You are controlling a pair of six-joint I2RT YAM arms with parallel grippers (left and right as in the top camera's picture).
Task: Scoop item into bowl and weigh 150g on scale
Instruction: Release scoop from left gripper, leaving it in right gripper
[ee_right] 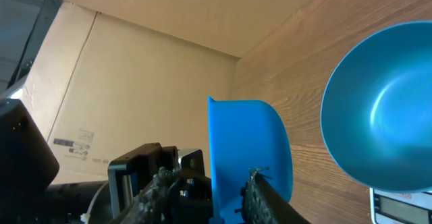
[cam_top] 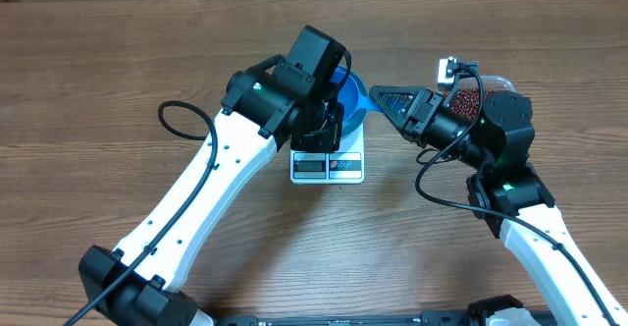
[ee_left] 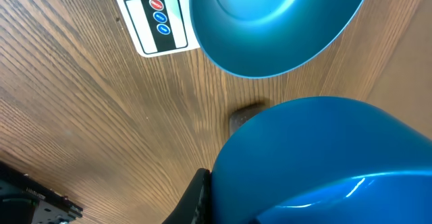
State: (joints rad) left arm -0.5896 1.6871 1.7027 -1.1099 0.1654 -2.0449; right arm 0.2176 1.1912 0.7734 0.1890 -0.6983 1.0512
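So, overhead view: the white scale [cam_top: 328,166] sits mid-worktop [cam_top: 118,51], and the blue bowl [cam_top: 351,120] is over its far right part. I can't tell whether it rests flat. The left arm's wrist block covers most of the bowl. The left end effector [cam_top: 327,128] is under that block, above the bowl. From the right, the right end effector [cam_top: 375,95] points at the bowl's rim with a small blue scoop [cam_top: 359,92] at its tip. A clear tub [cam_top: 491,82] of red-brown beans [cam_top: 469,95] lies far right, half under the right arm.

Left wrist view: a big glossy blue curved wall fills the near right, tight against one dark finger. The left end effector is clenched. It's likely nipping the scoop's rim, but the pinch itself is hidden, so I can't tell. Further off there's a second blue hollow shape, the bowl. It holds no beans. The corner of the scale with red and blue buttons is at far left.

Right wrist view: the scoop stands upright between the fingers, which are drawn in on its base. That reads as closing on the scoop's handle. Only its back shows, so any load is hidden. The bowl is to the right, with a clean, empty inside, and the scale display peeks out under it, unreadable. A cardboard box [ee_right: 135,82] is behind.

Progress, as a judgement: early. The scoop is in hand and the bowl is at the scale. All the beans are in the tub and none are in the bowl. What's left is to dig into the tub, tip into the bowl, repeat, then trim to the target weight on the display.
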